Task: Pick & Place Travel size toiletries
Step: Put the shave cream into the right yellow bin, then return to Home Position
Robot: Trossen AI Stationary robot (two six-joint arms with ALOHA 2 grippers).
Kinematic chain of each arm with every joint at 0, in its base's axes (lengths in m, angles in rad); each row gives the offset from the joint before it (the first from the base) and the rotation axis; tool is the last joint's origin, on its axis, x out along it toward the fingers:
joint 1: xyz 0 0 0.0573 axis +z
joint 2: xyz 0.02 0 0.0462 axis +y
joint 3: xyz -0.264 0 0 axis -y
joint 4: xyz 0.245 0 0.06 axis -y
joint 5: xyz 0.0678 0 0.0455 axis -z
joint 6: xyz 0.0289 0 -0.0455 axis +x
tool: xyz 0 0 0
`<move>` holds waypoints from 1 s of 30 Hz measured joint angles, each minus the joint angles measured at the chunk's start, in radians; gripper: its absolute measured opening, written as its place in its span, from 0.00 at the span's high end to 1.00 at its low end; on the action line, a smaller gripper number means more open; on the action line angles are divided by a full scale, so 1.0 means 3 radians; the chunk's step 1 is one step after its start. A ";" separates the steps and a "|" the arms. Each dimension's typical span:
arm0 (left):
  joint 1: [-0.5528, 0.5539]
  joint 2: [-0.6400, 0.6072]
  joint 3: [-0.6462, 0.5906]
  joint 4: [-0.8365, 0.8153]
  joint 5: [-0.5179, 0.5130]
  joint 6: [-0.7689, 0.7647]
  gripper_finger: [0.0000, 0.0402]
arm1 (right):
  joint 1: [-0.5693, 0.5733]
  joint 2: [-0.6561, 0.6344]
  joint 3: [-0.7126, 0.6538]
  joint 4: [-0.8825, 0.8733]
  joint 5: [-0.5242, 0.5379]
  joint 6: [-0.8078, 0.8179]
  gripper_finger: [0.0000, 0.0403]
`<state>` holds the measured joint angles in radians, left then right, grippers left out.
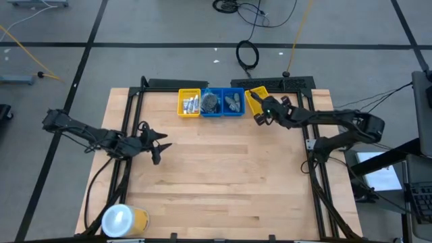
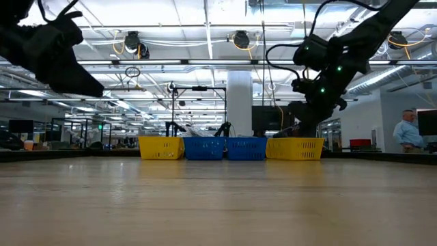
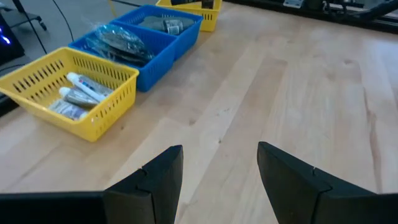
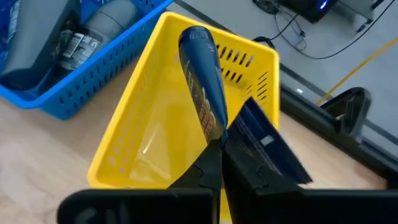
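Packet [image 4: 202,81] looks light and floppy, so I pinch its middle. Right gripper [image 4: 219,149] clamps it over the far-edge yellow tray [image 4: 143,134]; left gripper [image 3: 219,167] hangs open, empty.

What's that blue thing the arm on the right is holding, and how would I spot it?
Find the row of four baskets at the table's far edge, then the yellow basket at its right end. Above it, the right gripper pinches a navy flat packet in shut jaws. It is the only item held up outside the baskets.
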<state>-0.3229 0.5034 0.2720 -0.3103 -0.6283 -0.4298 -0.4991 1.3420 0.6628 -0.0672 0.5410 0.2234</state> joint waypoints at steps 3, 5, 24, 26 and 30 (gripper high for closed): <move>0.0000 -0.0012 -0.0083 0.0080 0.0000 -0.0053 0.48 | -0.0035 0.0076 0.0000 0.0042 -0.0097 -0.0001 1.00; 0.0000 -0.0012 -0.0113 0.0089 -0.0001 -0.0058 0.48 | -0.0063 0.0128 -0.0001 0.0074 -0.0160 -0.0045 1.00; 0.0000 -0.0535 -0.0356 0.0079 -0.0002 0.0107 0.48 | 0.0071 -0.0008 0.0000 0.0239 -0.0198 -0.0201 0.69; 0.0000 -0.0664 -0.0410 0.0087 -0.0005 0.0107 0.48 | 0.0168 -0.0064 0.0000 0.0342 -0.0267 -0.0255 0.68; 0.0000 -0.0900 -0.0575 0.0116 -0.0082 0.0122 0.48 | 0.0415 -0.0115 -0.0016 0.0761 -0.0537 -0.0337 0.69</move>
<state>-0.3229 0.2335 0.0994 -0.2754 -0.6530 -0.3933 -0.3745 1.3075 0.6581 0.1612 0.3799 0.1223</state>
